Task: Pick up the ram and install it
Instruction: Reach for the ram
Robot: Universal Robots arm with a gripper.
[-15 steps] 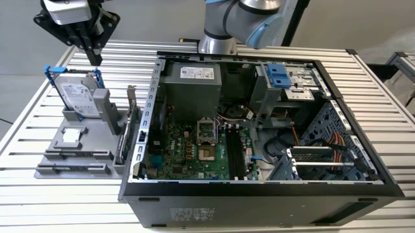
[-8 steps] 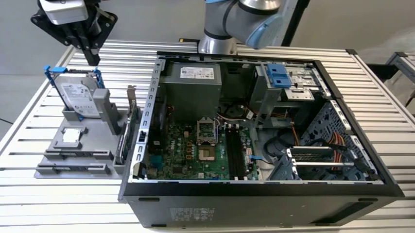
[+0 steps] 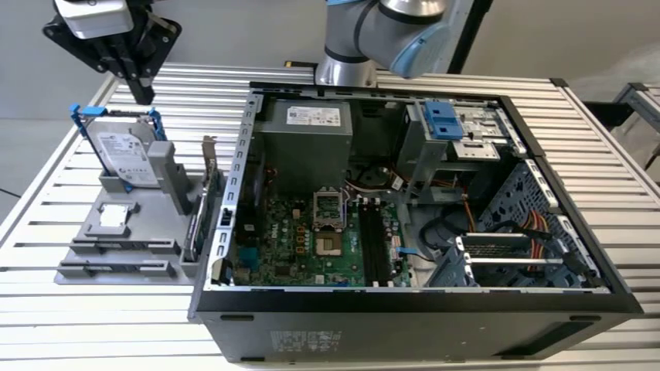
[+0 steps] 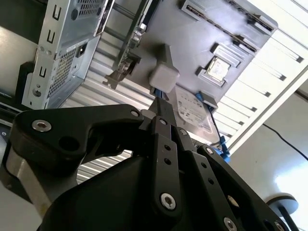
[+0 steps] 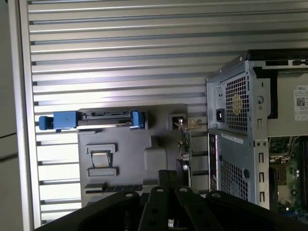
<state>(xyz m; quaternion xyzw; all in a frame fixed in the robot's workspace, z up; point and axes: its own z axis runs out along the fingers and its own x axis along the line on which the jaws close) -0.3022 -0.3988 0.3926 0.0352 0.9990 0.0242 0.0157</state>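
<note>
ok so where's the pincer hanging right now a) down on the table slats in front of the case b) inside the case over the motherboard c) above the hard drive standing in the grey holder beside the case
c: in the exterior view the pincer hangs above the hard drive, which stands upright in the grey holder, outside the case.

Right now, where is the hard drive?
In the exterior view the hard drive stands in the gray holder, on that view's left of the open case, with the gripper just above it.
</note>
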